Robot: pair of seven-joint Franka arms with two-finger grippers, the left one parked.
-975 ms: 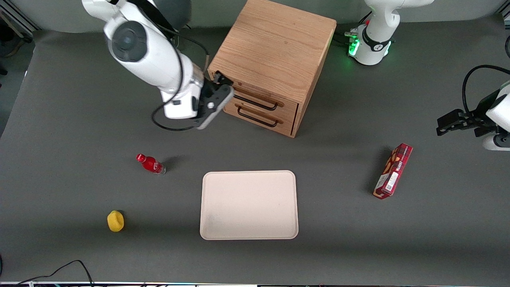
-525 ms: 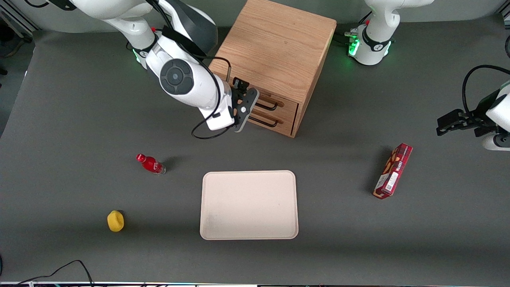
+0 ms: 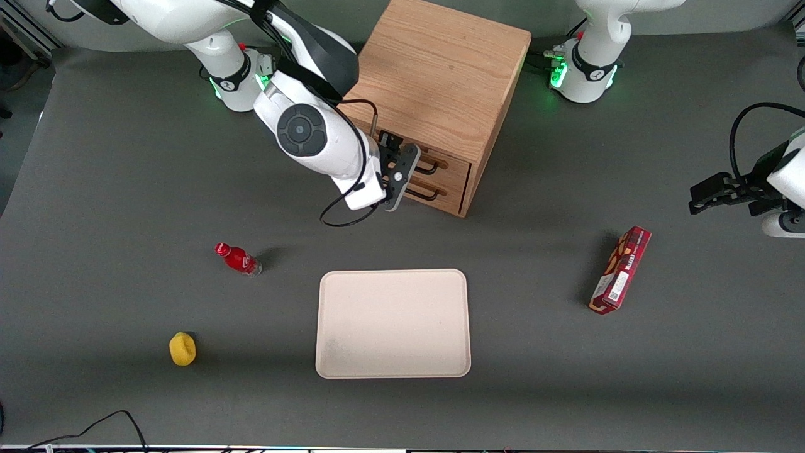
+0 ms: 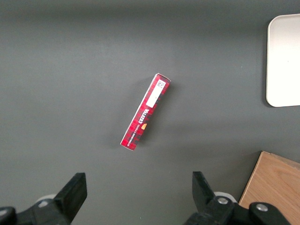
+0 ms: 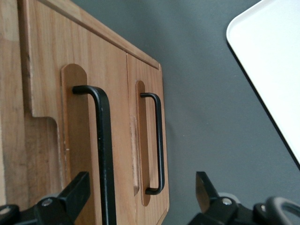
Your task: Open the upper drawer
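The table (image 3: 94,189) carries 1 oak cabinet (image 3: 440,75) with 2 drawer fronts, 1 cream tray (image 3: 393,324), 1 red bottle (image 3: 238,258), 1 yellow object (image 3: 182,349) and 1 red box (image 3: 620,269). The upper drawer (image 5: 82,122) is the top of the 2 and sits closed, flush with the lower drawer (image 5: 152,140) under it; each front has 1 black bar handle. The right arm reaches down from the working arm's end of the table, its wrist turned toward the cabinet front. The gripper (image 3: 402,173) hovers in front of the drawers, close to the handles, with its 2 fingers (image 5: 77,190) spread apart and the upper handle (image 5: 104,159) running between them, nothing clamped.
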